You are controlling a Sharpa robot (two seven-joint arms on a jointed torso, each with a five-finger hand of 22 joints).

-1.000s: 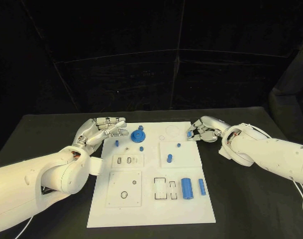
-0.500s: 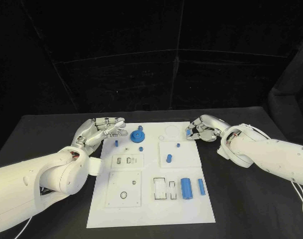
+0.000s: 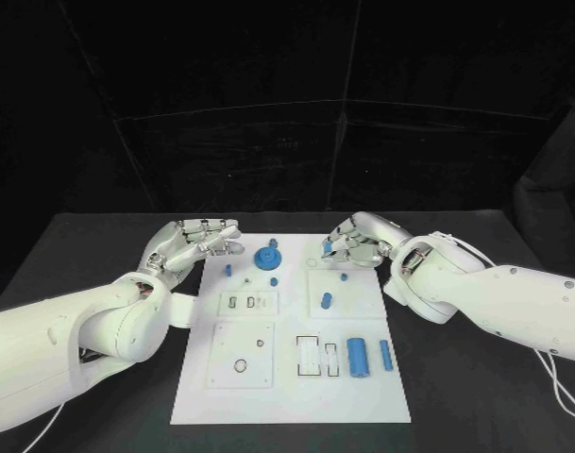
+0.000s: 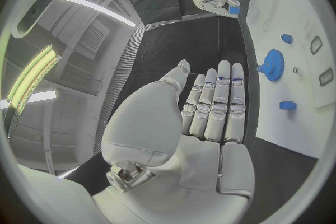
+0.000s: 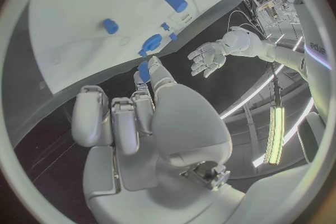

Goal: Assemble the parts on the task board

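Head view: the white task board (image 3: 292, 377) lies in the middle of the black table (image 3: 83, 245), with both arms reaching over its far end. The left hand (image 3: 189, 243) hovers at the board's far left corner with its fingers (image 3: 212, 226) straight, close together and holding nothing; the left wrist view shows the same flat hand (image 4: 206, 117) beside the board edge (image 4: 280, 123). The right hand (image 3: 355, 241) is above the far right corner of the board, fingers curled in, pinching a small blue part (image 3: 327, 246) at the fingertips; the right wrist view shows this part (image 5: 143, 71) held between thumb and a finger of that hand (image 5: 140, 123).

Parts on the board: a blue gear (image 3: 269, 257) stands between the two hands, with a small blue peg (image 3: 274, 281) just nearer and another small peg (image 3: 228, 270) toward the left edge. A short blue piece (image 3: 326, 301) lies near the board's middle. Toward the near right, a blue cylinder (image 3: 357, 356) and a thinner blue bar (image 3: 384, 354) lie side by side, just beside a set of rectangular slots (image 3: 317, 356). A square plate with an oval hole (image 3: 241, 355) sits at the near left.
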